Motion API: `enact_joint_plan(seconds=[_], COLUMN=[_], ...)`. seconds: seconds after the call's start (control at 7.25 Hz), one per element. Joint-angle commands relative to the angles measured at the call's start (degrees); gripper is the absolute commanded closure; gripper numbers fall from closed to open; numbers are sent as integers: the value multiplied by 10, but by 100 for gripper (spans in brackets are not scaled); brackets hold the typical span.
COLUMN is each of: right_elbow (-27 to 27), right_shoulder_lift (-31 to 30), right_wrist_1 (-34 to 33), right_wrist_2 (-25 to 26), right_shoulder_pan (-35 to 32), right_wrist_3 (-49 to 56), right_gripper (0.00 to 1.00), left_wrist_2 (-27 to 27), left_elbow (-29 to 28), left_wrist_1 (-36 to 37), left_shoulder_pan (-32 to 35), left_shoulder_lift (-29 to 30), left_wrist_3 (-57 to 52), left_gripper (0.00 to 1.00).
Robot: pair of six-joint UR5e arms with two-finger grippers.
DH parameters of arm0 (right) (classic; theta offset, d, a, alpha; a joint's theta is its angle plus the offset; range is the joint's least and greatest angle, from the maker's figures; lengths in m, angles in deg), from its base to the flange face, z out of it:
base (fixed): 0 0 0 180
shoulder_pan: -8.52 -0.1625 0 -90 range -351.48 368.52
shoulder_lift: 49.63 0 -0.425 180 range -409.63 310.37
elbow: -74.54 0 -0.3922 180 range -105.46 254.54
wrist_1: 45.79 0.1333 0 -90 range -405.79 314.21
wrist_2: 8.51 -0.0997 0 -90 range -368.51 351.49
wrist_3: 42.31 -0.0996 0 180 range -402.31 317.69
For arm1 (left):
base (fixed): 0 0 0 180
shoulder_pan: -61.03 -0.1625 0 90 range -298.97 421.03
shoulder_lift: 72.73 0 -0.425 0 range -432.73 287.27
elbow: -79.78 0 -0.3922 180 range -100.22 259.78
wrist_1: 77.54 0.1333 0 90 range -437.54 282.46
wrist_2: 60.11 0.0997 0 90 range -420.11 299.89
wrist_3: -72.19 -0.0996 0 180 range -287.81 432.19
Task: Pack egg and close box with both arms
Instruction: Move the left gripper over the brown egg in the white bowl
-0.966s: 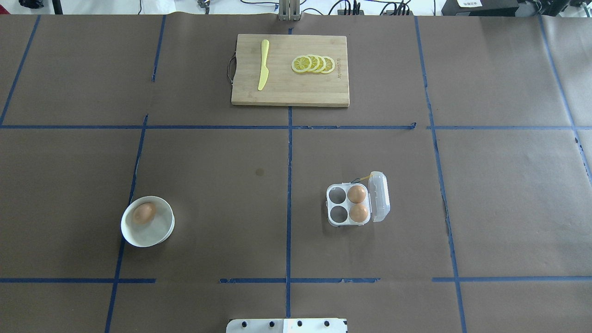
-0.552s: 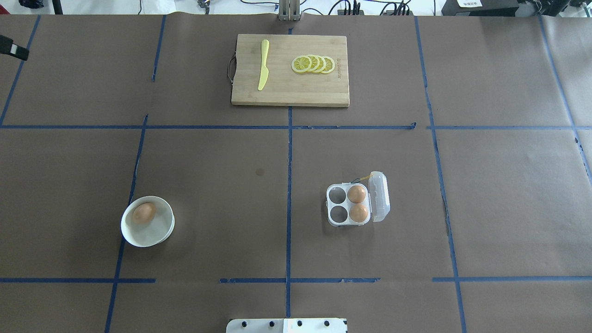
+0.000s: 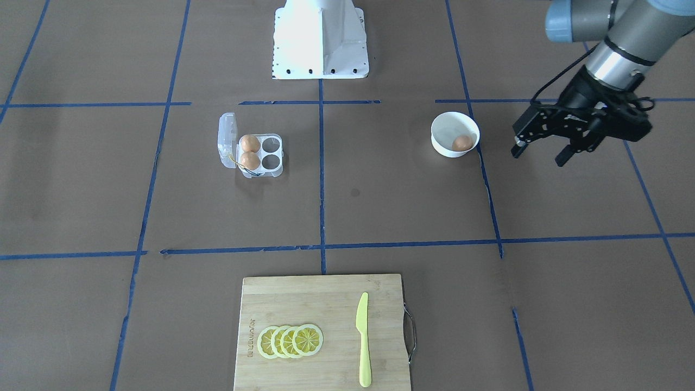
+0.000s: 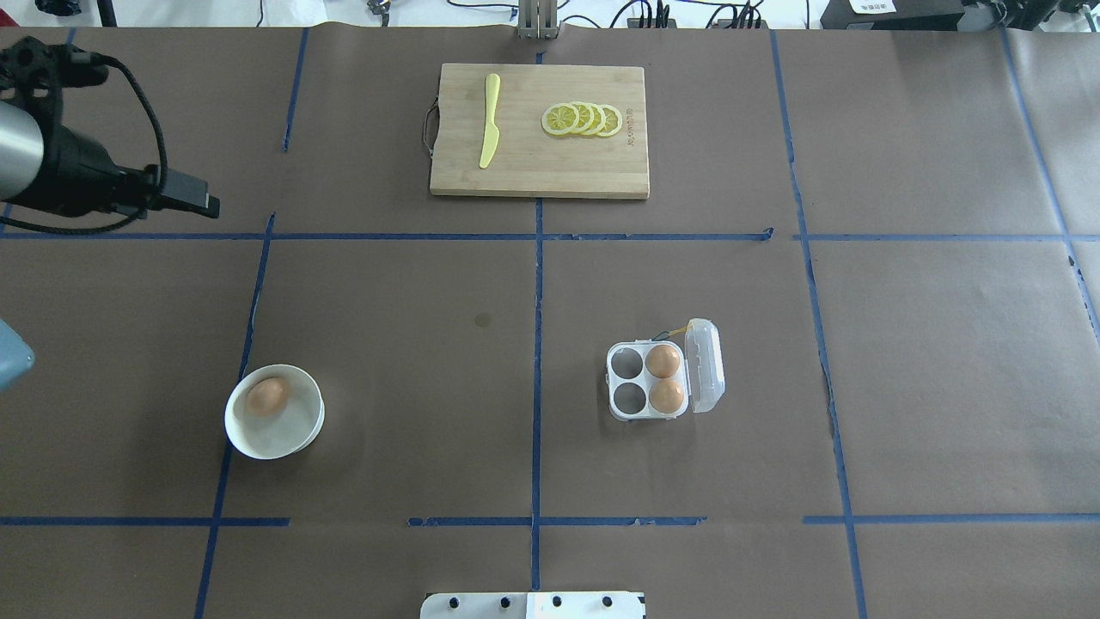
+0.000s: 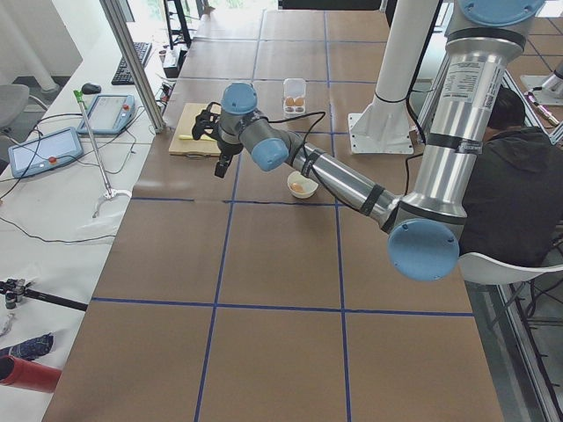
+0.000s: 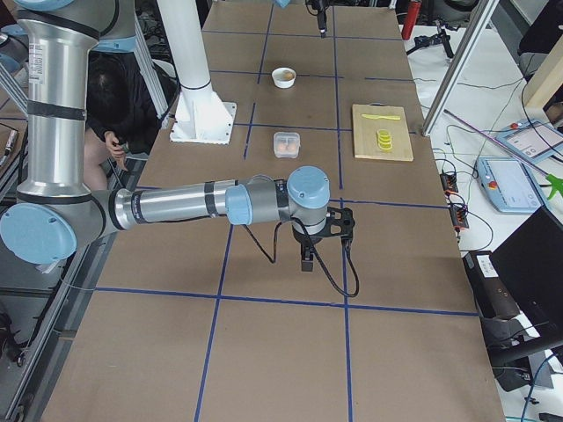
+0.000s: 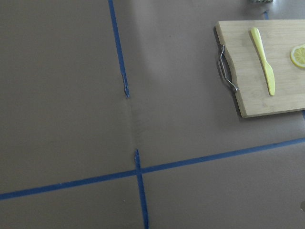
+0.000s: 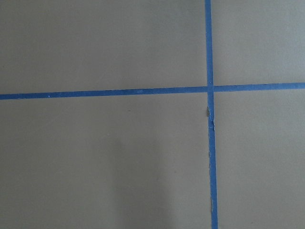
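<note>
One light-brown egg (image 4: 267, 396) lies in a white bowl (image 4: 292, 443) at the near left; it also shows in the front view (image 3: 462, 143). The clear box (image 4: 627, 378) stands right of centre, its lid (image 4: 706, 365) open to the right. Two eggs (image 4: 663, 361) fill its right cups and the two left cups are empty. My left gripper (image 3: 540, 156) is open and empty, above the table beyond the bowl and to its left; it also shows in the overhead view (image 4: 193, 199). My right gripper (image 6: 306, 259) shows only in the right side view, far from the box; it is empty, but I cannot tell whether it is open.
A wooden cutting board (image 4: 539, 172) at the far centre carries a yellow knife (image 4: 489, 120) and lemon slices (image 4: 583, 119). Blue tape lines cross the brown table cover. The white robot base (image 3: 320, 38) stands at the near edge.
My left arm has come into the overhead view from the left edge and moved rightward over the far left of the table. The egg, bowl and box have not moved.
</note>
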Motion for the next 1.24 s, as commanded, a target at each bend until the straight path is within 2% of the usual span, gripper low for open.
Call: enact_joint_plan(seconds=[0.0,0.14,0.41,1.1], right_elbow=[0,0,1,1], right_shoulder_lift=[0,0,0,-1], right_wrist_1=[0,0,0,-1], right_wrist_2=[0,0,0,0], right_shoulder_pan=[0,0,0,0], right_wrist_3=[0,0,1,1], right_gripper=[0,0,0,0], left_wrist_2=[92,142,144,144], left_elbow=[13,9,3,-4], left_wrist_1=[2,5,6,25], left_shoulder_pan=[-109,-161,-169,-217], left_shoulder_lift=[-29,-30,-31,-32], left_wrist_3=[105,143,143,144], left_gripper=[1,6,18,18])
